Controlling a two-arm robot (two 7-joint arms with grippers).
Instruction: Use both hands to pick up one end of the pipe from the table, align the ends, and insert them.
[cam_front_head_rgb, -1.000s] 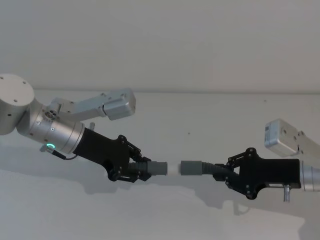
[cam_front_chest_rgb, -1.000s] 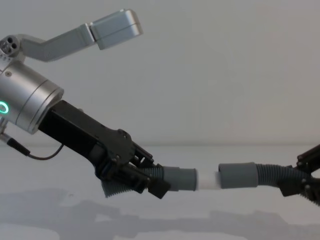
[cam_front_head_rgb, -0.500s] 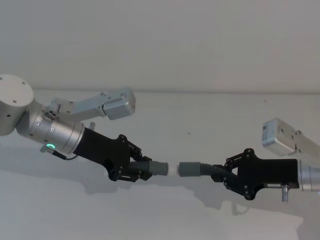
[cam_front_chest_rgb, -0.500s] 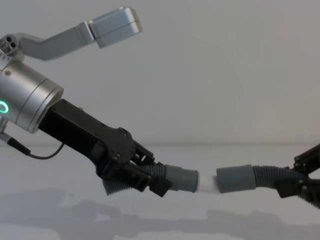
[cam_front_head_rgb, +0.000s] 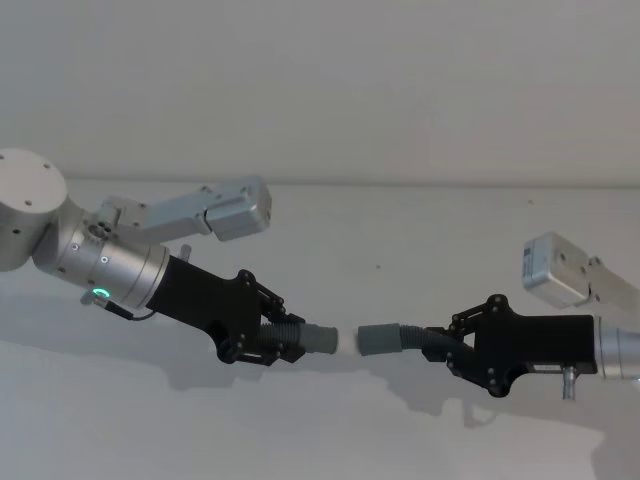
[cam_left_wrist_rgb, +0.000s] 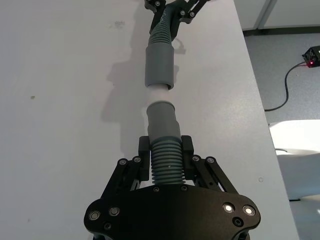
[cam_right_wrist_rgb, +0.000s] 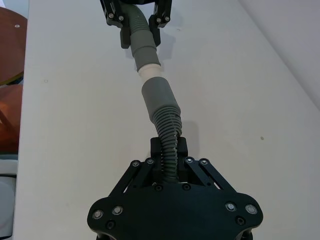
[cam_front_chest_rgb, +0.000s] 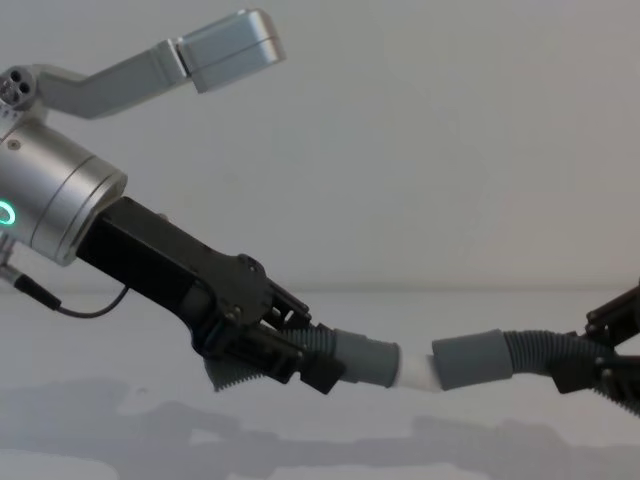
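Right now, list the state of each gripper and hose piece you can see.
Left black plastic gripper: shut on its ribbed hose piece, held above the table.
Right black plastic gripper: shut on its ribbed hose piece.
White-tipped grey cuff: tip just entering the socket.
Hollow grey socket cuff: not fully seated.

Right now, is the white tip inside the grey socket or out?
Partly in: the white tip enters the grey socket, but a white band shows before the cuff.

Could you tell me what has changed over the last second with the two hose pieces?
The right gripper has carried its socket cuff a little leftward, toward the white tip on the left piece, which now sits at the socket's mouth. The left gripper has barely moved. Both stay shut on their hoses, held above the table.
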